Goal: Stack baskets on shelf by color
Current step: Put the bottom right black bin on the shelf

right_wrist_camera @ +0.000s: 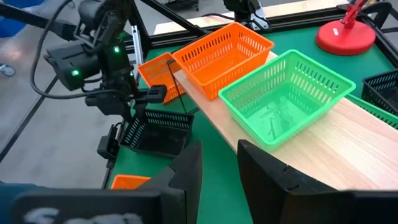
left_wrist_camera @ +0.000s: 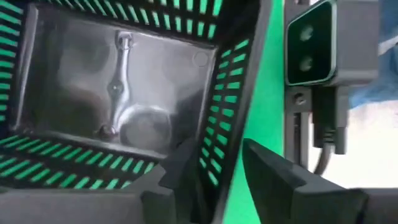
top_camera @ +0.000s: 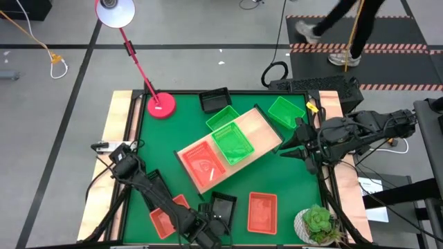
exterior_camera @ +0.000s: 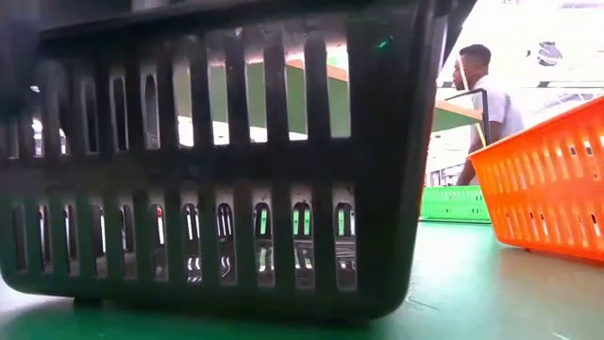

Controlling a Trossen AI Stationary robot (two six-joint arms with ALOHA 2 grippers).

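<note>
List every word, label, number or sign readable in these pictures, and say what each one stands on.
None can be read: no text shows on the plastic perforated baskets, such as the green basket on the light wooden shelf board, nor on the red desk lamp.
Papers beside the table: too small to read.

Bright, even light; the near black basket [exterior_camera: 217, 161] is blurred, window glare behind.

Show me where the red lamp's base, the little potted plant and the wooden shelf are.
Red lamp base [top_camera: 160, 105], high view, middle of the round foot.
Potted plant [top_camera: 320, 221], high view, on the green leaves.
Shelf [top_camera: 261, 131], high view, bare wood beside the green basket [top_camera: 232, 142].
</note>
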